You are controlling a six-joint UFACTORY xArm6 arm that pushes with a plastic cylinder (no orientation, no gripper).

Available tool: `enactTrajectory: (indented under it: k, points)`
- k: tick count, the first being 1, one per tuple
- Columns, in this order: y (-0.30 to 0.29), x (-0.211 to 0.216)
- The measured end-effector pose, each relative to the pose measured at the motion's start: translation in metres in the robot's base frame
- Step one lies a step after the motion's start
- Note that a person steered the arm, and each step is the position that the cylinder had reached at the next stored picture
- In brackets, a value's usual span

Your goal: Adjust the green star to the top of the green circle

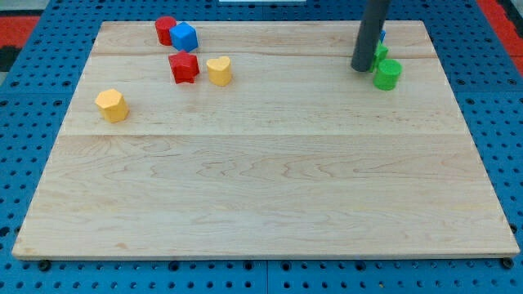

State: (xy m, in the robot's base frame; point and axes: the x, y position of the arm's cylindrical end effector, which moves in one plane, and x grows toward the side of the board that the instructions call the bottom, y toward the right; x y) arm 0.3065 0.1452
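The green circle (387, 74) is a short green cylinder near the board's top right. The green star (381, 54) lies just above it and slightly left, touching it, and is mostly hidden behind my rod. My tip (361, 69) rests on the board just left of both green blocks, close against the star. A bit of a blue block (382, 36) shows behind the rod above the star.
A red cylinder (165, 29) and a blue cube (185, 37) sit at the top left, with a red star (184, 68) and a yellow heart (219, 71) below them. A yellow hexagon (111, 104) lies at the left. The wooden board (261, 180) ends in a blue pegboard surround.
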Motion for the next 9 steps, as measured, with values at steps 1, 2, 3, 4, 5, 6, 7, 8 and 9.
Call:
enactTrajectory:
  k: [1, 2, 3, 4, 5, 6, 7, 8, 9]
  points:
    - [0.015, 0.012]
    - [0.009, 0.010]
    - [-0.001, 0.008]
    - [-0.006, 0.001]
    - [-0.007, -0.024]
    - [-0.005, -0.029]
    - [0.015, -0.028]
    - [0.013, -0.030]
    - [-0.036, -0.074]
